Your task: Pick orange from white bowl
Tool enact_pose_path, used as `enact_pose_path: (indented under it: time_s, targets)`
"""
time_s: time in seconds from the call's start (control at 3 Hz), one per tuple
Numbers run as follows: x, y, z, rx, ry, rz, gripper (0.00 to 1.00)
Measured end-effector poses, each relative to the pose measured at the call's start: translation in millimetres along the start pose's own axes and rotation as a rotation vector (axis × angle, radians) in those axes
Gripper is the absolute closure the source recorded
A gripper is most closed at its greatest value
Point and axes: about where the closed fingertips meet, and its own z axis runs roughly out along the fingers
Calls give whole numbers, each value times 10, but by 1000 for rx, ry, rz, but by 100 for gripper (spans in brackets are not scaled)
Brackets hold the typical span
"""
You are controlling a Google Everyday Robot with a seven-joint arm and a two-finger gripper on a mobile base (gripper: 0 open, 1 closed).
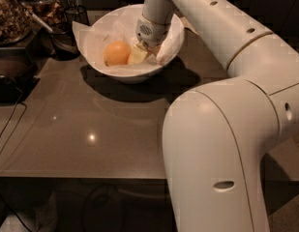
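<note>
The white bowl [98,33], lined with crinkled white paper, stands at the far middle of the dark table. A round, pale yellowish-orange fruit [116,53] lies in its left half. My gripper [141,53] reaches down into the bowl just right of that fruit, touching or nearly touching it. A small patch of deeper reddish orange [156,48] shows at the gripper's right side. The orange is the round fruit in the bowl's left half. My white arm runs from the bowl back to the right foreground.
A dark tray or appliance [8,79] sits at the table's left edge with a cable [8,129] trailing down. Jars of dry food [11,13] and a dark cup [67,30] stand behind the bowl on the left. My arm's bulky body [221,153] fills the right foreground.
</note>
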Motion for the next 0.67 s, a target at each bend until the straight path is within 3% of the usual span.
enact_pose_path:
  time_s: [0.33,0.67]
  targets:
    - [-60,10,-25,5,-33,-20,98]
    - [-50,258,-295,-3,-76,-88,100]
